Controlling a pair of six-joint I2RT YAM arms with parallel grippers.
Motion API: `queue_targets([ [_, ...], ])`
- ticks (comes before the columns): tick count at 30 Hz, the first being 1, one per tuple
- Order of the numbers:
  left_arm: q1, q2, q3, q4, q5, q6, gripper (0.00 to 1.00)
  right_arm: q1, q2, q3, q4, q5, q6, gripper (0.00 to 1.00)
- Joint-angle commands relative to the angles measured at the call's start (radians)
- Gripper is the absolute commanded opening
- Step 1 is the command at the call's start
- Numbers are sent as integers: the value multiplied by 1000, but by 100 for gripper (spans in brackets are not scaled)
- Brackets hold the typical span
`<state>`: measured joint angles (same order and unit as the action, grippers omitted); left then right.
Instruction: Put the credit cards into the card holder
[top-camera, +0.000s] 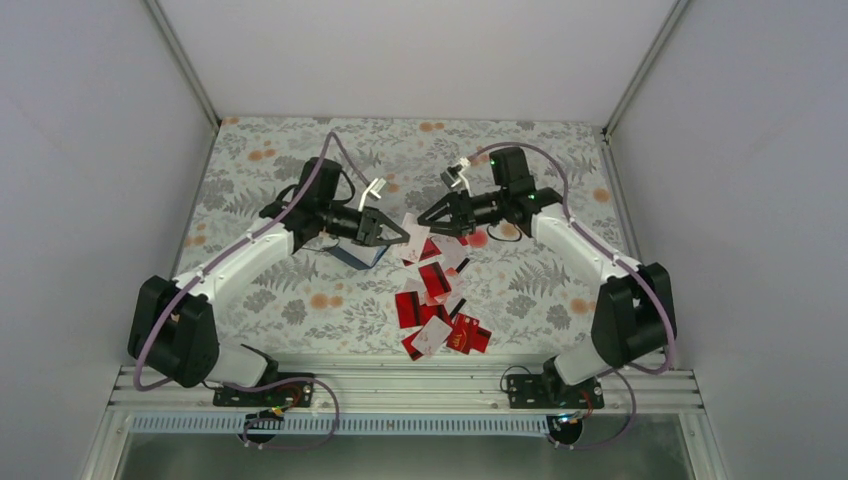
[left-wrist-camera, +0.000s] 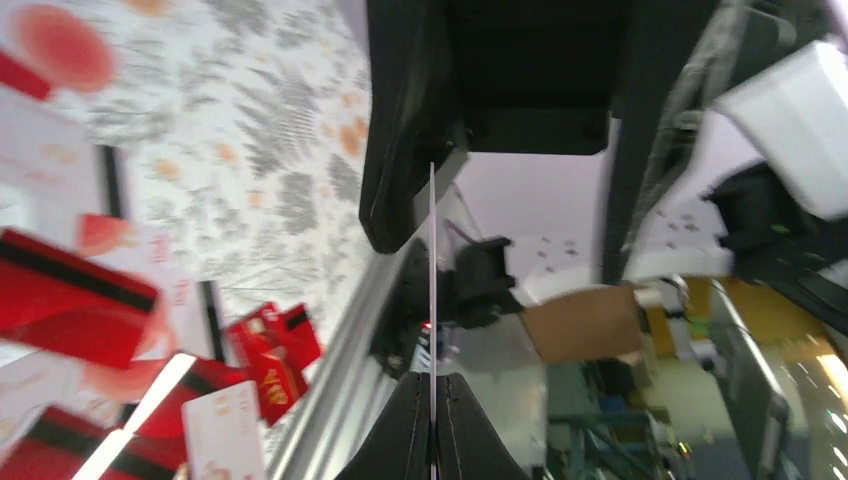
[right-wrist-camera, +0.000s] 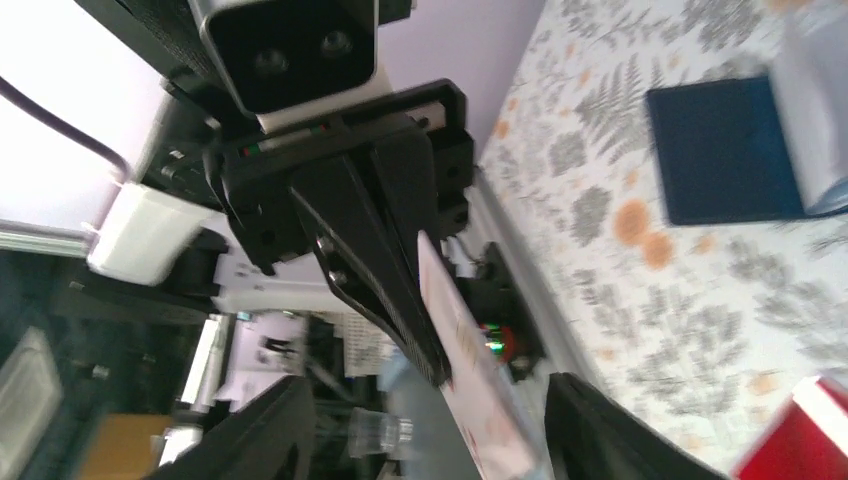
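Though print blurs, left claw (left-wrist-camera: 432, 410) clamped on credit card (left-wrist-camera: 432, 270), right claw (top-camera: 428, 216) apart.

Only "VIP" can be read; other marks on the credit cards (left-wrist-camera: 272, 352) are too blurred.

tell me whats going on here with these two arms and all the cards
The left gripper is shut on one pale card above the table. The right gripper faces it, jaws open around that card's far end. The other credit cards lie scattered on the table, and the navy card holder lies beneath the left gripper.
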<state>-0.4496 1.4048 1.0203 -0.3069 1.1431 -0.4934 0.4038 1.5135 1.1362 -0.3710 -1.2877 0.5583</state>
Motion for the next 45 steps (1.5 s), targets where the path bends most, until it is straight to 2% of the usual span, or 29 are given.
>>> queue_targets([
  [1,51,-73,19,-202,-287,66,2,9,47,47,-151,139,-131,65],
  [3,64,-105,-11,-275,-425,70,2,12,79,45,-105,171,-100,68],
  [8,82,-201,-103,-353,-650,39,2,34,241,106,-68,287,-98,68],
  [15,92,-290,-124,-526,-940,11,2,102,475,300,-67,311,-111,66],
  [23,97,-320,-154,-646,-1095,-15,2,156,620,441,-78,428,-110,65],
  [29,97,-298,-179,-642,-1099,-17,2,181,679,472,-81,427,-94,65],
  [45,97,-236,-212,-544,-1035,8,2,222,715,415,-77,418,-60,68],
])
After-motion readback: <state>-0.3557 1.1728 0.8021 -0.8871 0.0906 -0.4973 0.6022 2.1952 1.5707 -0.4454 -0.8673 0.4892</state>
